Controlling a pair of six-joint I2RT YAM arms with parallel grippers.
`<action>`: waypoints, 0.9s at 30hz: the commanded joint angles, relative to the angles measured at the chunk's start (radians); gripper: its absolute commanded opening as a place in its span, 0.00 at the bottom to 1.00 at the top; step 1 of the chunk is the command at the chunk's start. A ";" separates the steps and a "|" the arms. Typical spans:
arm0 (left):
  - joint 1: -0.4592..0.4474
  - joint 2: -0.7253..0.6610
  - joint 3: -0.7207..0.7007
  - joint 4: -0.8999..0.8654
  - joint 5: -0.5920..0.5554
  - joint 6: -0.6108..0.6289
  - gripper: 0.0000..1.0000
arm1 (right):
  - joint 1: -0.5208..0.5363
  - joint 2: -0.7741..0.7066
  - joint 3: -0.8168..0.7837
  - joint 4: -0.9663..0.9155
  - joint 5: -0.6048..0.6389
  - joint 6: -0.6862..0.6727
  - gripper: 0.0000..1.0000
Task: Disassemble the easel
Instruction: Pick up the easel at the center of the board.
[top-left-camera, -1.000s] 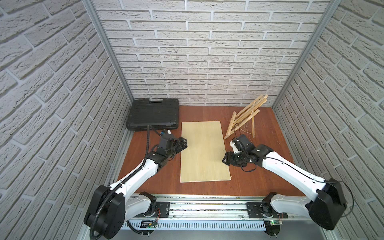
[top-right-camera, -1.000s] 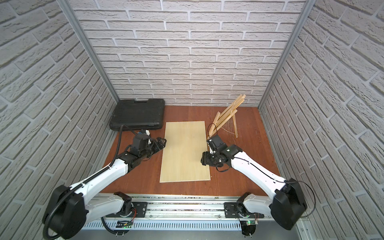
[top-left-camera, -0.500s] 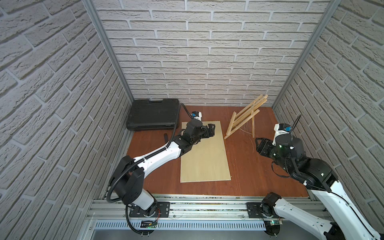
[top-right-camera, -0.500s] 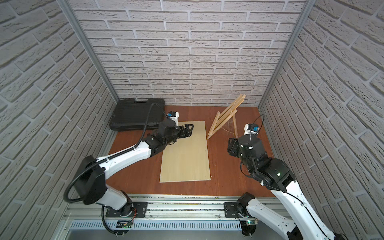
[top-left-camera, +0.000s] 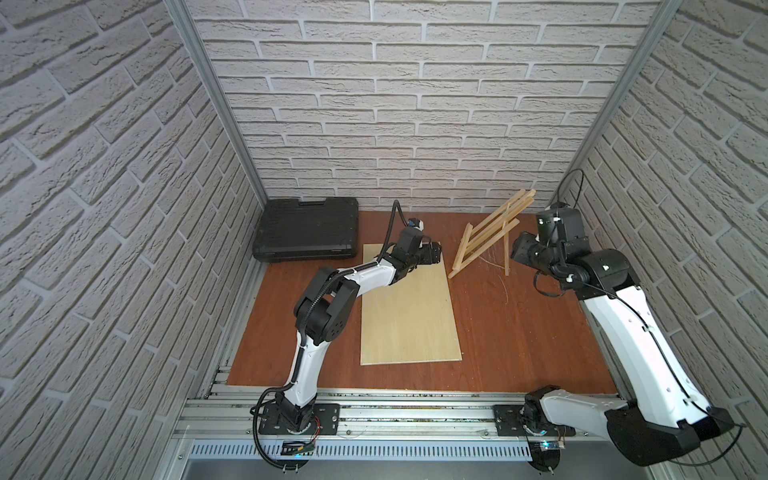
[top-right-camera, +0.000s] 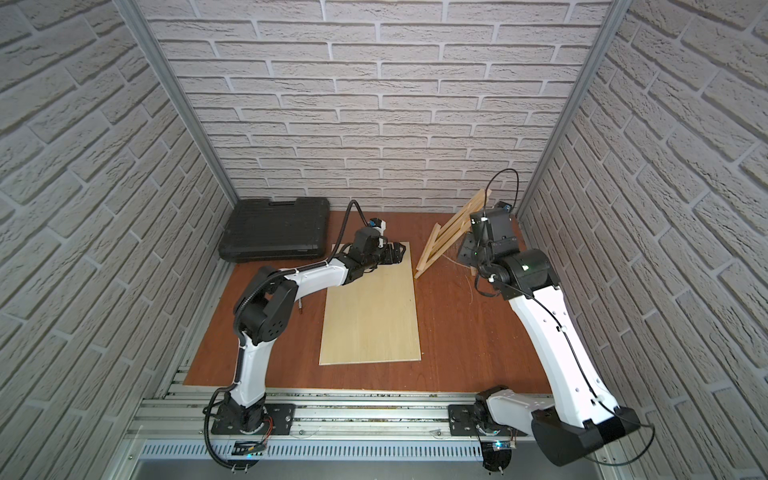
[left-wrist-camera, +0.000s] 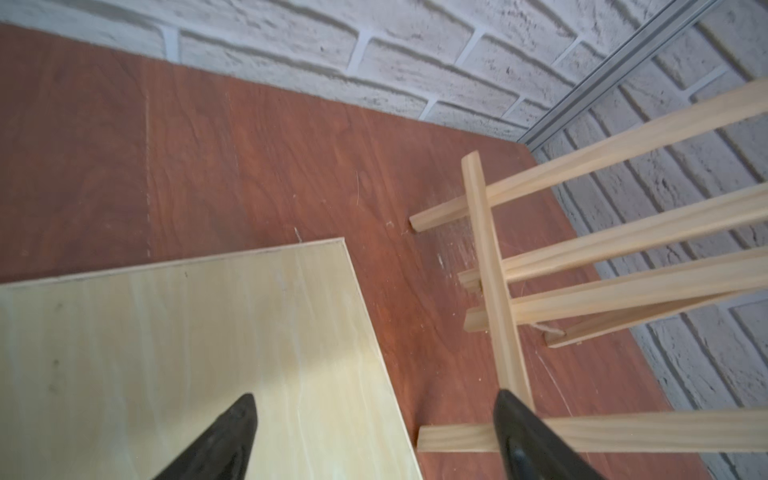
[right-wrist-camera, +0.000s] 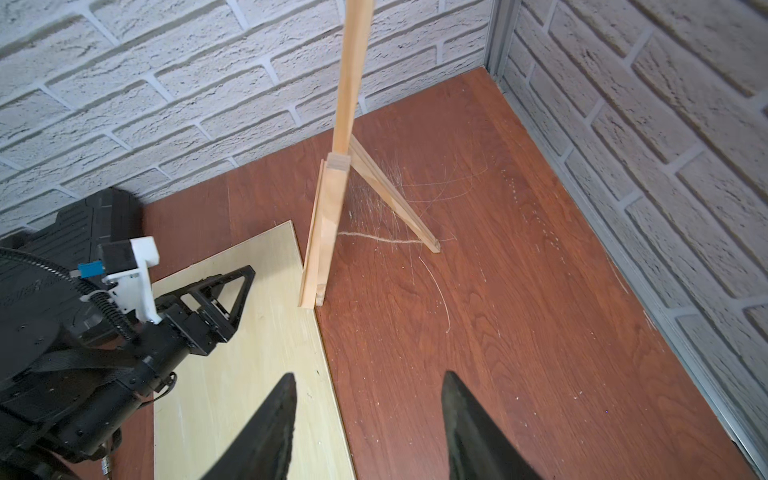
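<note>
The easel (top-left-camera: 486, 239) (top-right-camera: 446, 237), a light-wood frame of thin slats, stands upright at the back right on its rear leg (top-left-camera: 506, 257). A thin cord (right-wrist-camera: 374, 237) runs between frame and leg. My left gripper (top-left-camera: 434, 253) (left-wrist-camera: 376, 409) hovers open over the plywood board's far corner, just left of the easel's feet (left-wrist-camera: 494, 291). One of its fingertips (left-wrist-camera: 509, 415) overlaps a lower slat in the left wrist view. My right gripper (top-left-camera: 518, 251) (right-wrist-camera: 368, 395) is open and empty, raised just right of the easel (right-wrist-camera: 328, 216).
A pale plywood board (top-left-camera: 409, 316) (top-right-camera: 370, 316) lies flat mid-table. A black tool case (top-left-camera: 307, 232) (top-right-camera: 274, 230) sits at the back left. Brick walls close the back and both sides, close behind the easel.
Both arms left the front-centre of the table. The left gripper reached back to the board's far corner. The right arm swung out and back to the easel's right side.
</note>
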 joint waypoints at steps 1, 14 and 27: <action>-0.010 0.028 0.029 0.067 0.078 0.056 0.89 | -0.005 0.053 0.039 0.036 -0.028 0.016 0.56; -0.053 0.079 0.108 0.013 0.097 0.108 0.88 | 0.010 0.257 -0.028 0.252 -0.061 0.054 0.56; -0.069 0.084 0.124 -0.012 0.071 0.137 0.88 | 0.093 0.369 -0.126 0.401 0.212 0.060 0.54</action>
